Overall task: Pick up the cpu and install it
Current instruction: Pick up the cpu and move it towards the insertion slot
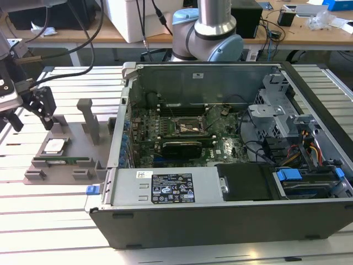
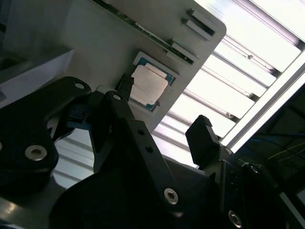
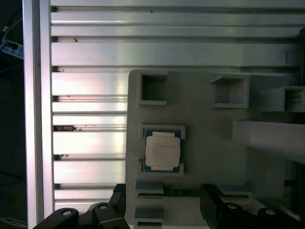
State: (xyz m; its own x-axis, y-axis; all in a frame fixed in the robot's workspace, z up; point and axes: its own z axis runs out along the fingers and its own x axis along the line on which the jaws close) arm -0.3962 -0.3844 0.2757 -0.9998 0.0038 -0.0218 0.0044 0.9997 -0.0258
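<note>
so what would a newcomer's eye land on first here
First, the big open computer case in the middle of the exterior view, with its motherboard exposed. Next, the cpu, shiny and square, lying in a grey holder on the slatted table at the exterior view's left of the case. The open gripper hangs over the holder, holding nothing.

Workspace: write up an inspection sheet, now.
Surface: slatted metal table, carrying a grey fixture tray and an open computer case.
Job's things: cpu lies flat in its tray recess; motherboard socket sits inside the case.
Clutter: a narrow green memory stick in a tray slot.
Grippers: gripper open, near the cpu, holding nothing.
Cables: black cables hang at the exterior view's left; wires inside the case.
Surroundings: workbenches with equipment behind.
</note>
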